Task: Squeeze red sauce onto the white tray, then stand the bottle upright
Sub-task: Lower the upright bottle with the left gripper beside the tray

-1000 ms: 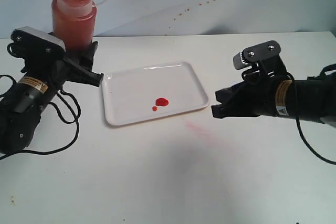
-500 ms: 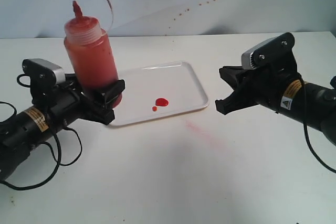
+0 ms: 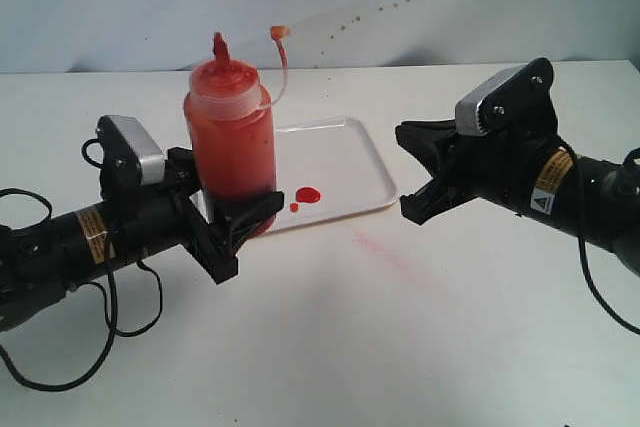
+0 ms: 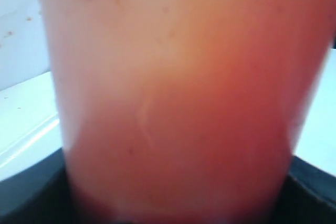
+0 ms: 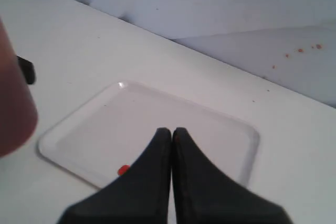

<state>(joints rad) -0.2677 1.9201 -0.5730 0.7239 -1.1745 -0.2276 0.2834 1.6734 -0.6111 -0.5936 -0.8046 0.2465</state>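
- Exterior view: we see the translucent red-orange plastic squeeze bottle [image 3: 230, 142] upright at the left end of the flat white rectangular tray [image 3: 350, 162], hiding that end. Its base touches nothing.
- Its pointed red nozzle [image 3: 220, 45] points up, and the small tethered cap [image 3: 279, 32] hangs off to the side.
- The left gripper [image 3: 232, 209] is clamped low on the bottle. In the left wrist view the bottle [image 4: 173, 103] fills nearly the whole picture.
- On the tray we see the glossy red sauce [image 3: 308, 193] as one blob with a smaller drop just beside it.
- The right gripper [image 3: 410, 207] hovers near the tray's right end. In the right wrist view its fingers [image 5: 152, 182] are pressed together on nothing.
- On the white table [image 3: 330, 347] we see a faint pink smear [image 3: 385, 247] near the tray.
- Red specks [image 3: 350, 19] dot the pale backdrop.
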